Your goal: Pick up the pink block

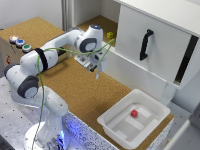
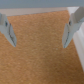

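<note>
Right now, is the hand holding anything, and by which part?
Nothing. The hand is open over bare cork; the pink block lies apart in the white tray.

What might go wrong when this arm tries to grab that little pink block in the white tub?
The pink block is tiny and lies inside the white bin, so the open gripper could bump the bin's walls or close beside the block. The gripper hangs over bare cork far from the bin. A yellow-green block sits nearby and might be mistaken for it.
</note>
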Robot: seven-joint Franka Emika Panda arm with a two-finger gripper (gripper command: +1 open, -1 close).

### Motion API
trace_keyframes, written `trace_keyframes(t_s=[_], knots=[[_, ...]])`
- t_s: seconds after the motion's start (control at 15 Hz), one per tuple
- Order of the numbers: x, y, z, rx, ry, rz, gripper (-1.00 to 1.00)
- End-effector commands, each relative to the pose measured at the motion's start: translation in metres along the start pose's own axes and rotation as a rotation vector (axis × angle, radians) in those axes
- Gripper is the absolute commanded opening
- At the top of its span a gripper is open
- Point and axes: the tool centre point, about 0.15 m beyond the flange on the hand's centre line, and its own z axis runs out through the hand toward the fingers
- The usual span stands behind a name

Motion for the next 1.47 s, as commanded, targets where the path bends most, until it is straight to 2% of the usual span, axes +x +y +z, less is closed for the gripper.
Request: trace_keyframes(t_s=[0.0, 0.33, 0.67, 1.07, 1.4], knots=[[0.01, 0.099, 0.022, 0.042, -0.035, -0.007, 1.0], [0.009, 0.158, 0.047, 0.051, -0.056, -0.04, 1.0], [0.033, 0.204, 0.087, 0.036, -0.055, -0.128, 1.0], [0.06, 0.232, 0.132, 0.067, 0.028, -0.149, 1.0], [0.088, 0.236, 0.151, 0.069, 0.055, -0.2, 1.0]])
